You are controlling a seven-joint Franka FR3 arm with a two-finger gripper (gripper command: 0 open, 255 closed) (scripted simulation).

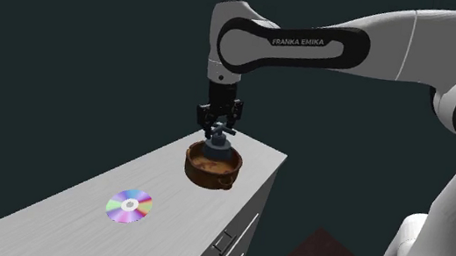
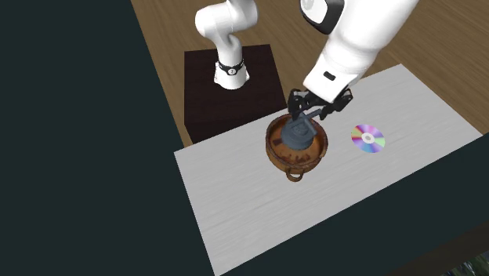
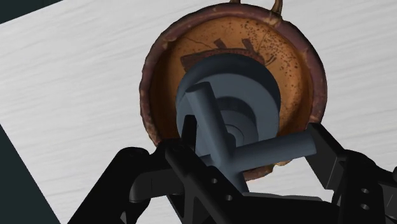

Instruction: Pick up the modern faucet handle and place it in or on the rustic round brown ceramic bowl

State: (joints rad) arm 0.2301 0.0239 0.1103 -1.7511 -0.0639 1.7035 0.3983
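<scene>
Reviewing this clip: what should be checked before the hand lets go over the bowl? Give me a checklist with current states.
1. Black two-finger hand clasps the grey-blue faucet handle: ok.
2. Handle is over the round brown ceramic bowl's opening: ok.
3. Handle rests on the bowl's floor: cannot tell.
4. Bowl sits fully on the white countertop: ok.
5. Shiny rainbow disc lies clear of the bowl: ok.

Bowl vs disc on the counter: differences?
The brown bowl is deep, speckled, with a loop handle; the disc is flat and iridescent with a centre hole. The bowl is wider than the disc. The hand holds the blue-grey faucet handle over the bowl; nothing is over the disc. Both are round and rest on the white countertop.
</scene>
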